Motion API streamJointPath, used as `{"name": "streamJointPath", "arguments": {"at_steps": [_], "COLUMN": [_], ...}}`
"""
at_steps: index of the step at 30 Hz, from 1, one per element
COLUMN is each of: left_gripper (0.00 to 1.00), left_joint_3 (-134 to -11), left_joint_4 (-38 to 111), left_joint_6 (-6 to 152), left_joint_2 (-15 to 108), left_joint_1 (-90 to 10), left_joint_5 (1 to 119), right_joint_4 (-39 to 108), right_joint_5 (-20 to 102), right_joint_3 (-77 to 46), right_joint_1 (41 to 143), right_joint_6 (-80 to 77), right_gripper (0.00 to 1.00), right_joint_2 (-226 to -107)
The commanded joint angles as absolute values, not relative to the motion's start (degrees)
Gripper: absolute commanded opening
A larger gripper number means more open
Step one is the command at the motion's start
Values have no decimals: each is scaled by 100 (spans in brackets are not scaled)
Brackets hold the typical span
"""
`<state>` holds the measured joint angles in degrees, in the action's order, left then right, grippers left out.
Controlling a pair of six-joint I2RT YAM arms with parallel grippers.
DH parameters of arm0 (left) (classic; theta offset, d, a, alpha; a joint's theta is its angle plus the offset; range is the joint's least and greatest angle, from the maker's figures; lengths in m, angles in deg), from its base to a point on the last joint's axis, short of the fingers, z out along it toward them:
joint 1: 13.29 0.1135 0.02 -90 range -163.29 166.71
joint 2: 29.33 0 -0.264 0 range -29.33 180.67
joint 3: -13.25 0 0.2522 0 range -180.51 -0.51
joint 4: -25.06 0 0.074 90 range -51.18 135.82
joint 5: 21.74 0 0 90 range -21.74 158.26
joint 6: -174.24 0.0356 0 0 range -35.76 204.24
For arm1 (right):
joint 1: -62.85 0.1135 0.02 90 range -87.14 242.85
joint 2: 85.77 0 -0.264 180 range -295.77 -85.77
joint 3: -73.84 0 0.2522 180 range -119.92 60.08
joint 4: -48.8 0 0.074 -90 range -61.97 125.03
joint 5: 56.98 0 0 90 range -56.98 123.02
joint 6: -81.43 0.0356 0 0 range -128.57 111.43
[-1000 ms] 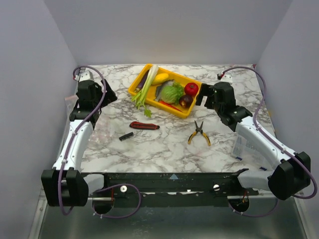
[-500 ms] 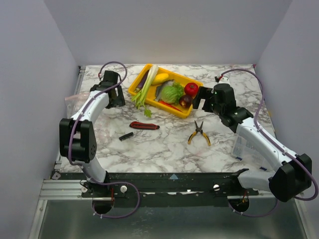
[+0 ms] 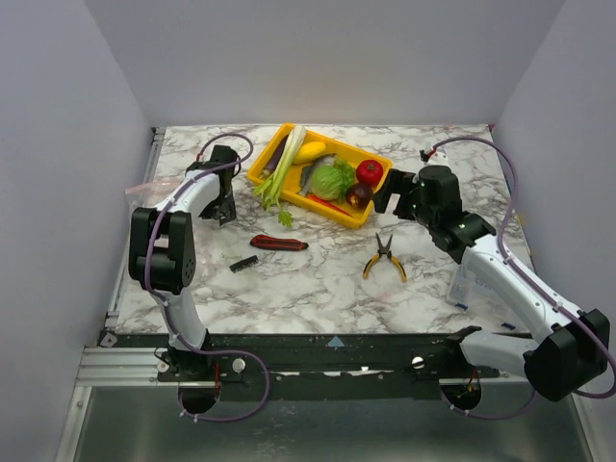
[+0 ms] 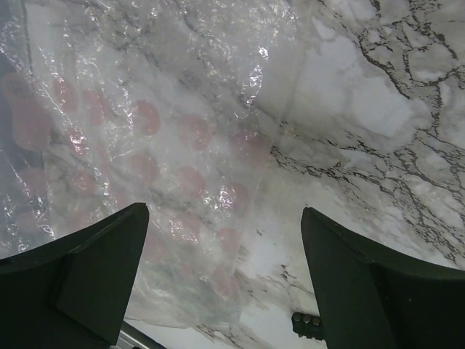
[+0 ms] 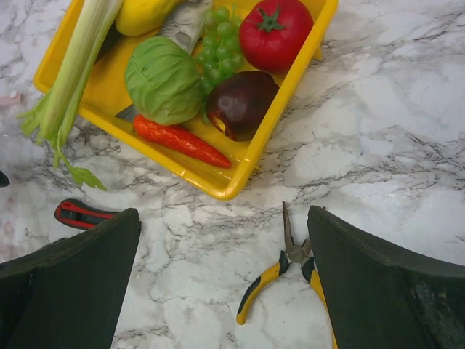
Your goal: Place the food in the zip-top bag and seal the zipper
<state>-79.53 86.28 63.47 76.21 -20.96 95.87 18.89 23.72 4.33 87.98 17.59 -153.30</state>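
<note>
The food lies in a yellow tray [image 3: 377,159] at the back: leek [image 5: 76,58], lettuce [image 5: 163,80], tomato [image 5: 275,33], onion [image 5: 240,105], chili [image 5: 182,142], squash [image 5: 142,14] and fish [image 5: 185,22]. The zip-top bag [image 4: 145,145], clear and crinkly with pink spots, lies flat at the table's left edge [image 3: 142,192]. I cannot make out its zipper. My left gripper [image 4: 224,218] hangs open over the bag's right border, holding nothing. My right gripper [image 5: 221,218] stands open just in front of the tray's near right corner, over bare marble.
Yellow-handled pliers [image 5: 280,276] lie under the right gripper. A red-and-black pocket knife [image 3: 279,243] and a small black piece [image 3: 243,262] lie mid-table. A flat printed pouch [image 3: 472,284] sits at the right edge. Walls close in on three sides.
The left gripper has come down and turned, staying left of the tray. The right gripper has barely shifted. Both stayed open.
</note>
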Motion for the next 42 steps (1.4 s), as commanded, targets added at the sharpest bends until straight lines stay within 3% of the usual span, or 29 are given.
{"name": "streamJointPath", "arguments": {"at_steps": [1,4,7,9,12,18,30,42], "left_gripper": [88,86,75,59,44,0,0,0], "left_joint_3": [-8110,-8152,-8172,-8177,-8116,-8012,-7304,-4931], "left_joint_4": [8909,8963,8946,8945,8874,8822,8590,7666], "left_joint_6": [6434,6456,6482,6498,6543,6546,6180,5441], "left_joint_2": [7924,8071,8114,8110,8088,7982,6260,3291], "left_joint_1": [-2031,-1918,-1832,-1817,-1805,-1787,-1990,-3115], "left_joint_5": [9787,9665,9615,9579,9593,9425,8857,7766], "right_joint_4": [2000,2026,2053,2070,2088,2088,2296,2590], "right_joint_5": [2510,2519,2526,2532,2567,2650,3336,3894], "right_joint_3": [575,601,627,637,638,601,703,-34], "right_joint_1": [8799,8799,8794,8797,8800,8806,8811,9537], "right_joint_6": [1853,1868,1870,1888,1910,2013,2321,3532], "right_gripper": [100,100,100,100,100,100,100,100], "right_joint_2": [-15209,-15190,-15184,-15192,-15229,-15272,-15531,-16690]}}
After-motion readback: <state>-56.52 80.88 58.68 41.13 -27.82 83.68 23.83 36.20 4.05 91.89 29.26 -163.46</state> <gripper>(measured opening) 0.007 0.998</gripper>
